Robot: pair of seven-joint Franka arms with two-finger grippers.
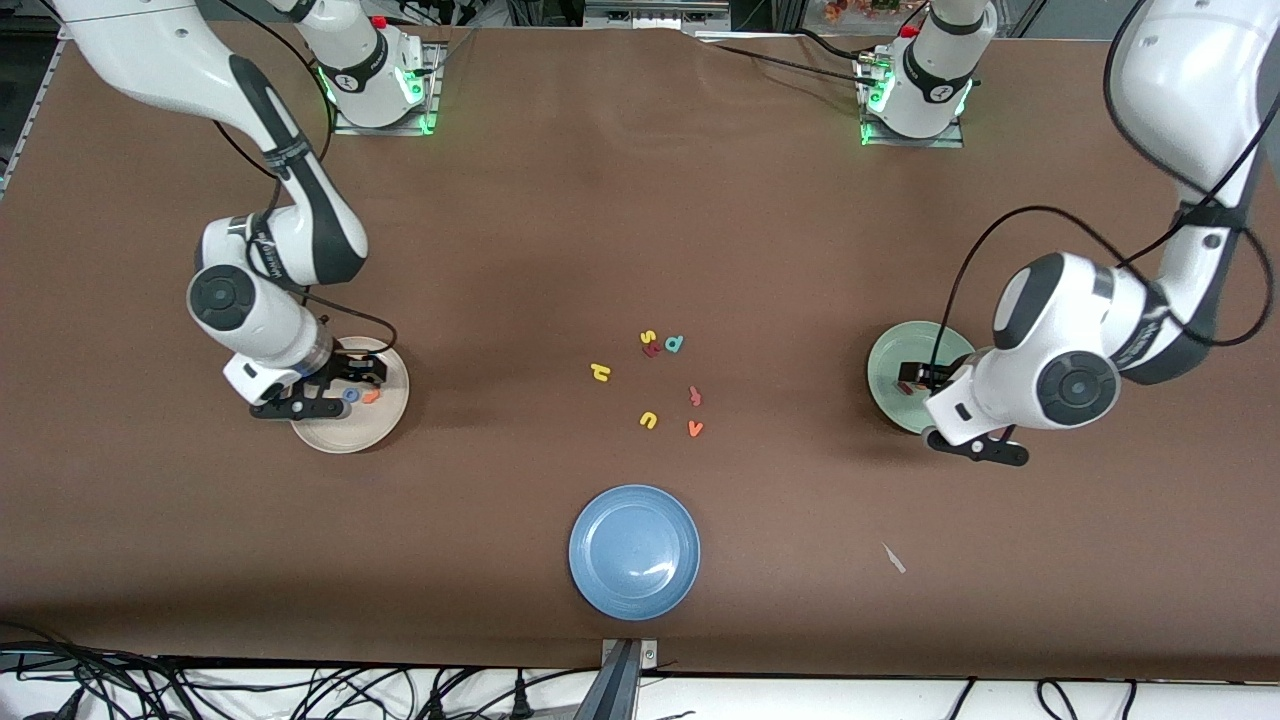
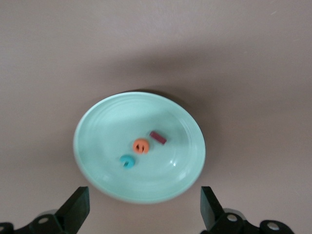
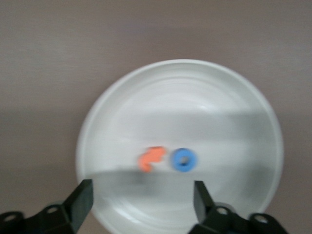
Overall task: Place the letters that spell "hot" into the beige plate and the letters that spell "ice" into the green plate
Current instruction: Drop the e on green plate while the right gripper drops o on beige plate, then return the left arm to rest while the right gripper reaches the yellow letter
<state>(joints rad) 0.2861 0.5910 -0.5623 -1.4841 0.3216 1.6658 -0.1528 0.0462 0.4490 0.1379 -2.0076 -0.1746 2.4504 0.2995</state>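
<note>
Left wrist view: the green plate (image 2: 97, 170) holds three letters close together near its middle, a dark red "i" (image 2: 158, 138), an orange "e" (image 2: 141, 146) and a teal "c" (image 2: 127, 161); the left gripper (image 2: 144, 212) hangs over the plate's rim, fingers spread wide and holding nothing. Right wrist view: the beige plate (image 3: 219, 97) holds an orange "t" (image 3: 150, 159) just beside a blue "o" (image 3: 185, 160); the right gripper (image 3: 141, 204) hangs above them, likewise spread wide and empty. Front view: the green plate (image 1: 890, 360) lies toward the left arm's end of the table (image 1: 640, 220) and its contents are partly hidden by the arm, whereas the beige plate (image 1: 385, 400) lies toward the right arm's end. Only this view shows the loose letters at mid-table, among them a yellow "h" (image 1: 600, 372), a yellow "u" (image 1: 649, 420), an orange "v" (image 1: 696, 428) and a teal "d" (image 1: 675, 344), with a blue plate (image 1: 634, 551) nearer the camera. No writing is legible.
</note>
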